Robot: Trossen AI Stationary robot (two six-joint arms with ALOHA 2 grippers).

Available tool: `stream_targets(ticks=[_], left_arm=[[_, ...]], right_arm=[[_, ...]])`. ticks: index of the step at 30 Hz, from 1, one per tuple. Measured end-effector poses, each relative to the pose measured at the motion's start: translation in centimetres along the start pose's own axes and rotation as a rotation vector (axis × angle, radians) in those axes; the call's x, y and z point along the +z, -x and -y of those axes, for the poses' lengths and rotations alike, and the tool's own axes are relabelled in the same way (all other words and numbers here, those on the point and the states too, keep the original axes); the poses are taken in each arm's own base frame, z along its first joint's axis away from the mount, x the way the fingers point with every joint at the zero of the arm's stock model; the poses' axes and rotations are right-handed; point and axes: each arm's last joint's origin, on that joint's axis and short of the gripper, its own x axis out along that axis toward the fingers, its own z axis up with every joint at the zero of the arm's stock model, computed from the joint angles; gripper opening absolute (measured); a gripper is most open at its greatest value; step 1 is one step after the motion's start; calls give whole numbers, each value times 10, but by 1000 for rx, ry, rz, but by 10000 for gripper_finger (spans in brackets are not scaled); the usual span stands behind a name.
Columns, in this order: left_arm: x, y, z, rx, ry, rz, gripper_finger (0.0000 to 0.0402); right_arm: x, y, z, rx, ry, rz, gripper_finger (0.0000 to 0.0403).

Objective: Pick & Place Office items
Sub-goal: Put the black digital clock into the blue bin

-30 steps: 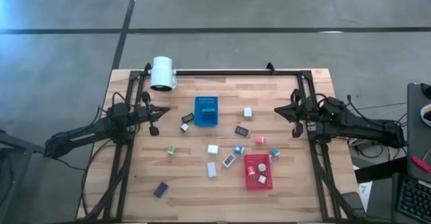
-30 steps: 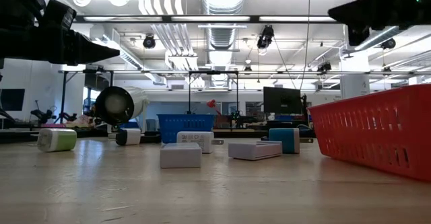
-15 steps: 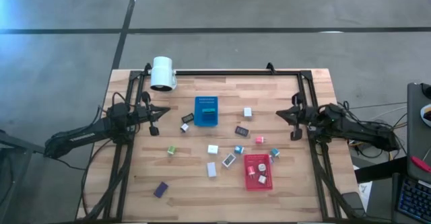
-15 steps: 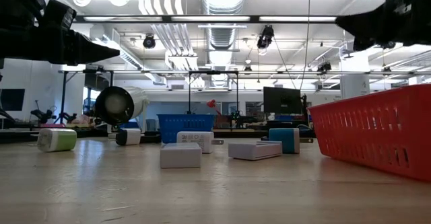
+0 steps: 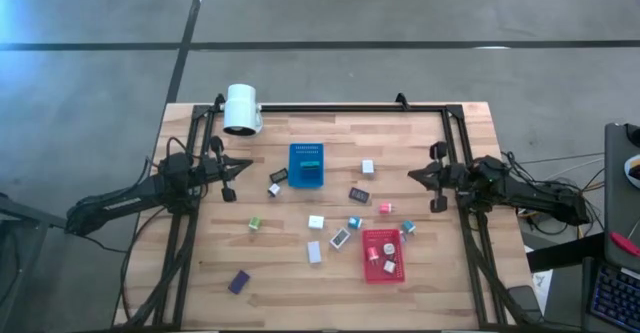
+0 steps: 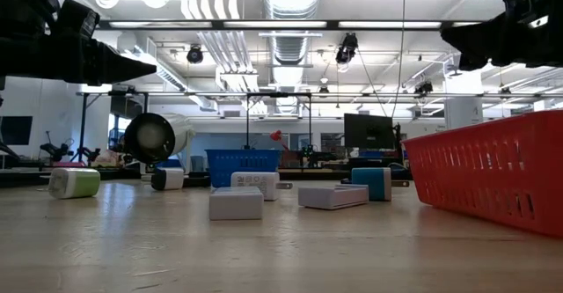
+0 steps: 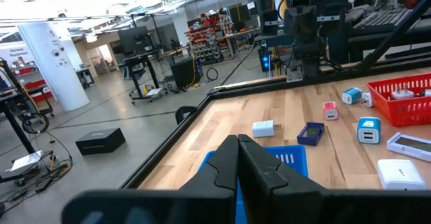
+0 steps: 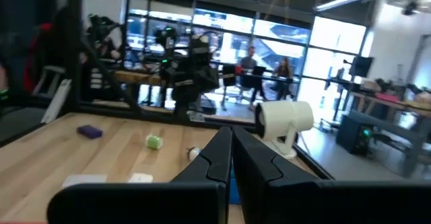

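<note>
Your office items are small blocks and flat pieces spread over the middle of the wooden table [image 5: 200,273]. You've got a white block [image 5: 316,221], a teal one [image 5: 354,222], a pink-red one [image 5: 385,208], a green one [image 5: 255,224], a purple one [image 5: 238,281] off toward the near left corner, and a flat white piece [image 5: 314,251]. A few more sit inside the red tray [image 5: 366,271]. The blue tray [image 5: 293,168] sits toward the far side of the middle, with a green piece visible in it.

Left gripper [image 5: 245,165] has its fingers pressed together, nothing between them. It hovers above the left side of the table, tips pointing toward the blue tray. Right gripper [image 5: 412,175] is likewise closed and empty, hovering over the right side, tips pointing inward.

Neither gripper touches anything. A white spotlight [image 5: 241,109] sits at the far left corner. The black frame [image 5: 350,108] runs along the far edge and down both sides. You have bare wood along the near edge, and between each gripper and the nearest items.
</note>
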Motion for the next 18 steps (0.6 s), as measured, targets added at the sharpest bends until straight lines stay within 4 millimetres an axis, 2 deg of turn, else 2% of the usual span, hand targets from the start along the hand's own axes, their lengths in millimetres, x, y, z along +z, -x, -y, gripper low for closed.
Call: stream_targets(ticks=[9,18], left_arm=[[1,0,-1,13,-33,7,12],[14,1,-4,57,-29,138,12]], right_arm=[[0,0,0,11,-2,4,8],[1,0,0,10,-19,6,8]])
